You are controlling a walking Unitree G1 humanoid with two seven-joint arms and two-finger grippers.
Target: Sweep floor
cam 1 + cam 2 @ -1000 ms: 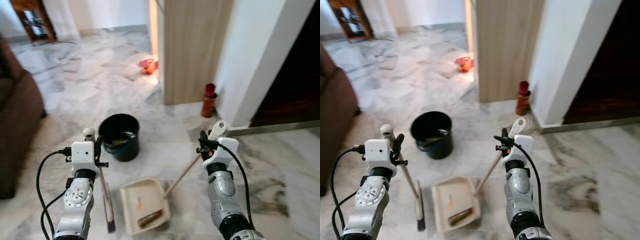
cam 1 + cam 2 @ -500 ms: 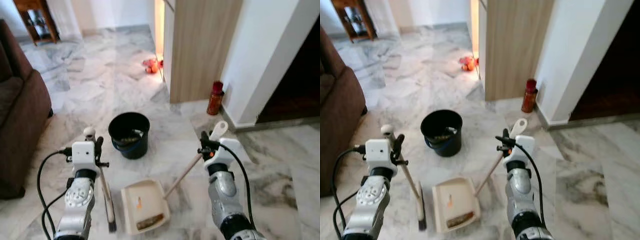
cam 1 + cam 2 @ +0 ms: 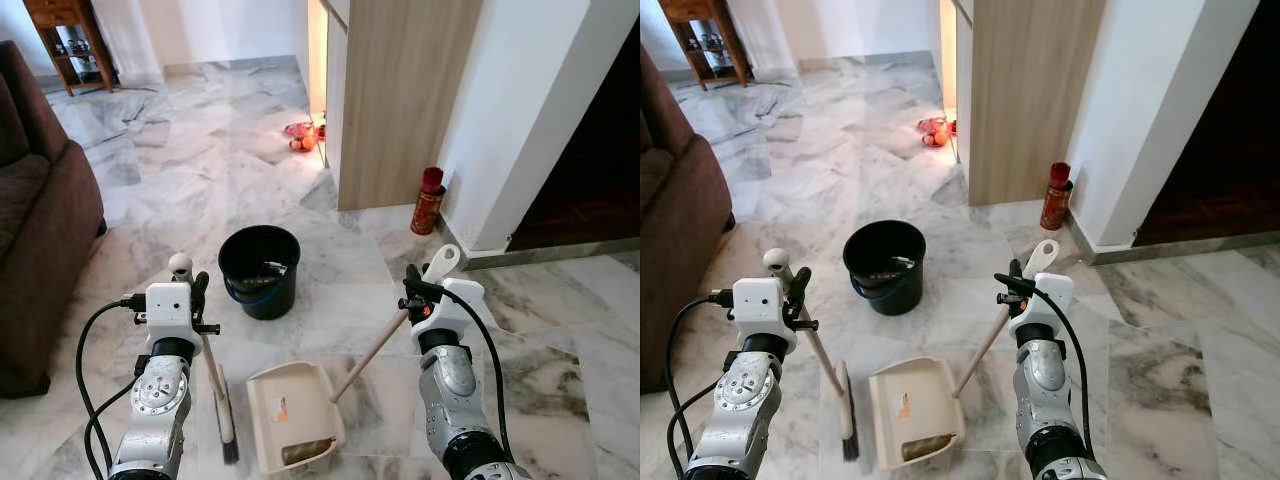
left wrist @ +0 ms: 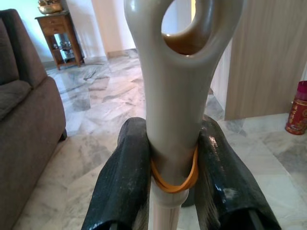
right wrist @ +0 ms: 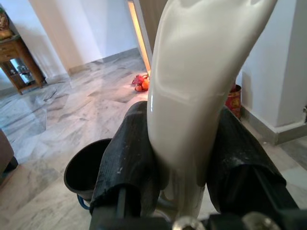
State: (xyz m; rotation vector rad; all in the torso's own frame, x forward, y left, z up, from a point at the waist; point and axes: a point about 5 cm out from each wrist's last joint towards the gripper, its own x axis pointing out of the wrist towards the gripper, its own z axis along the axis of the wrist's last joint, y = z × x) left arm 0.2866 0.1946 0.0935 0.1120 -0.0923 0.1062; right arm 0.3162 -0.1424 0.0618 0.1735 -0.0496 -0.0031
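Both jaws are clamped: the left gripper [image 4: 173, 191] grips the broom [image 3: 222, 410] handle, the right gripper [image 5: 180, 172] the dustpan [image 3: 292, 428] handle. Broom head and dustpan lie side by side on the marble floor [image 3: 180, 190], near the black bucket [image 3: 259, 270].

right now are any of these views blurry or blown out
Both eye views are sharp; a bright glow spills from the gap beside the wooden panel. In the left wrist view the broom handle is soft and close; in the right wrist view the dustpan handle is glary.
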